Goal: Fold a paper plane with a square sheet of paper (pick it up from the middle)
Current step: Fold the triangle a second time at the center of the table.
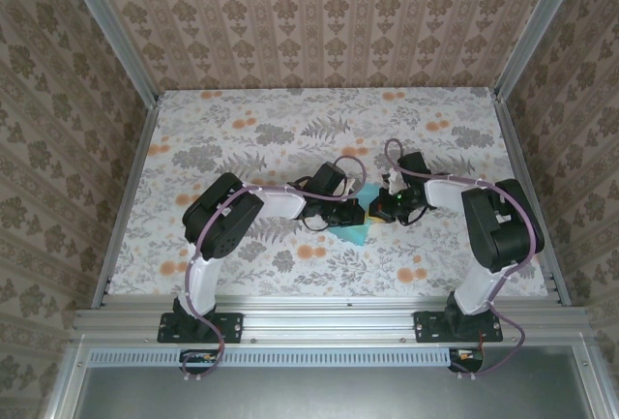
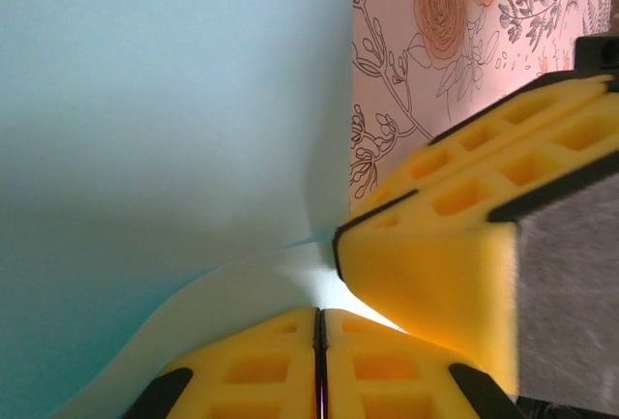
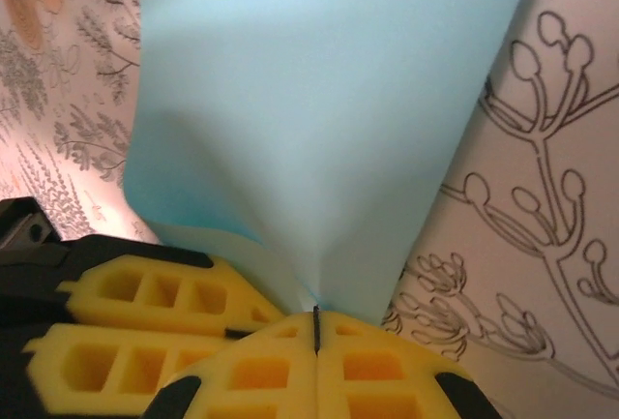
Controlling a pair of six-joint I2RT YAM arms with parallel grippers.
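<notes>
- Top view: the two arms meet at the middle of the flowered table (image 1: 242, 138). The sheet of paper (image 1: 350, 233) lies there, and some turquoise shows above, between the wrists, and below them. The left gripper (image 1: 350, 218) and right gripper (image 1: 379, 212) sit tip to tip above it. From here the arms cover most of the sheet, so I cannot tell how much of it is folded.
- Left wrist view: the left gripper (image 2: 317, 366) has its yellow foam fingers pressed together with the paper's edge nipped between them. The sheet of paper (image 2: 174, 129) bows up and away from the pinch as a smooth curve. The right gripper's fingers (image 2: 426, 264) are just beside it, at the same stretch of paper.
- Right wrist view: the right gripper (image 3: 316, 346) is likewise clenched on the sheet of paper (image 3: 319, 119), which funnels into the pinch and rises above the table. The left gripper's fingers (image 3: 135, 327) are close on the left.
- Handling, as I judge it: the paper is very light, thin and limp. It bends at a touch, creases for good and could tear if the two grips pull apart. Soft pads on a small bite near the middle suit it.
- Hard to make out: the far edges are cut off in both wrist views, no yellow-orange reverse side shows, and no crease line is clear.
</notes>
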